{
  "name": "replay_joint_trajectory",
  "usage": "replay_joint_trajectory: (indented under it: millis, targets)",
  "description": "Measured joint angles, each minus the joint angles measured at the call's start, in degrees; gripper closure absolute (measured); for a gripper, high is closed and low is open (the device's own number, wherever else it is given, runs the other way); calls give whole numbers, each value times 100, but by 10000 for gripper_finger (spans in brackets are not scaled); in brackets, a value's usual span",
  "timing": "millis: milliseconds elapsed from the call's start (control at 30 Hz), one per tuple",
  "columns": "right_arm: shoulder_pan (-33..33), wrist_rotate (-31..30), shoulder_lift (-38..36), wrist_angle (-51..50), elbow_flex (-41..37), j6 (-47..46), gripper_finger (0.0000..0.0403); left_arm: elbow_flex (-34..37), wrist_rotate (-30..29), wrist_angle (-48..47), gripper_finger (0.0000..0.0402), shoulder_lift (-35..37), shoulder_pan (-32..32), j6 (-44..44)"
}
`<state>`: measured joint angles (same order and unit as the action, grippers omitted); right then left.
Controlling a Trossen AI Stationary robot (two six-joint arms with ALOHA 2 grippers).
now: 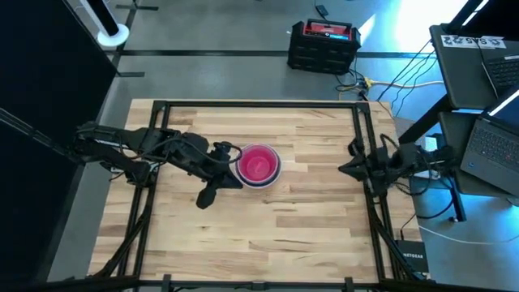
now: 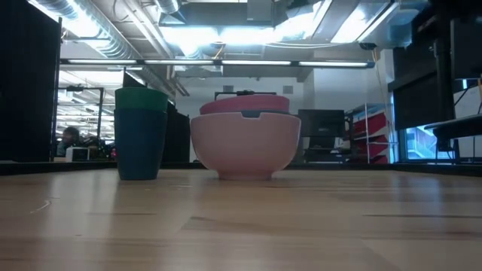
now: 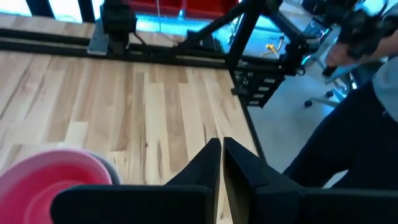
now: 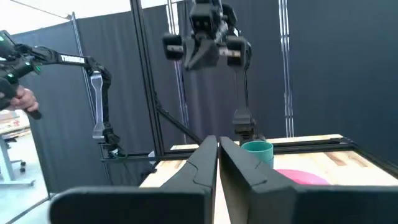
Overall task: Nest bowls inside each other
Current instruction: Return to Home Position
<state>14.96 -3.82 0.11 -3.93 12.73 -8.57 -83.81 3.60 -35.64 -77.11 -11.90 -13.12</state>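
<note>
— Well, any writing to read?
— "NETGEAR", on the black box at the table's corner. The paper [image 1: 474, 40] near the laptop [image 1: 495, 142] has large print, upside down, that can't be made out.
— Where are the bowls [image 1: 258, 166]?
— Stacked mid-table [image 1: 284, 235], with the magenta bowl [image 3: 50, 180] on top and the pink bowl [image 2: 245, 147] at the base. On the left arm's side, 1 green cup [image 2: 141, 98] sits in a teal cup [image 2: 141, 143].
— Grippers?
— The left gripper [image 3: 221, 143] hangs beside the stack, fingers pressed together and empty. Its arm hides the cups from above. The right gripper [image 4: 217, 142] is at the table's right edge, also clenched on nothing.
— Around?
— A black-and-red case [image 1: 323, 42] on the floor, and a person's hand [image 4: 22, 98] off-table.
</note>
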Motion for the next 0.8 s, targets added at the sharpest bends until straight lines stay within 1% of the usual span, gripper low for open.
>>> replay_joint_trajectory:
  millis: [200,233,367,567,667,800]
  targets:
    - [0,43,-1,1783,-1153,-125,402,0,0,220,401,-1,-15,-146]
    - [0,43,2,1817,-1232,-221,402,0,-1,222,401,-1,-15,-171]
    - [0,-26,-3,1520,-1228,-272,402,2,-5,218,401,-1,-44,-225]
    - [-7,128,20,469,-1222,-126,402,2,-5,196,402,-1,-59,-297]
    - [-125,362,87,433,-1222,36,402,2,-20,177,401,-1,-54,-327]
    - [-480,350,108,435,-1222,92,402,2,-28,163,401,-1,-48,-418]
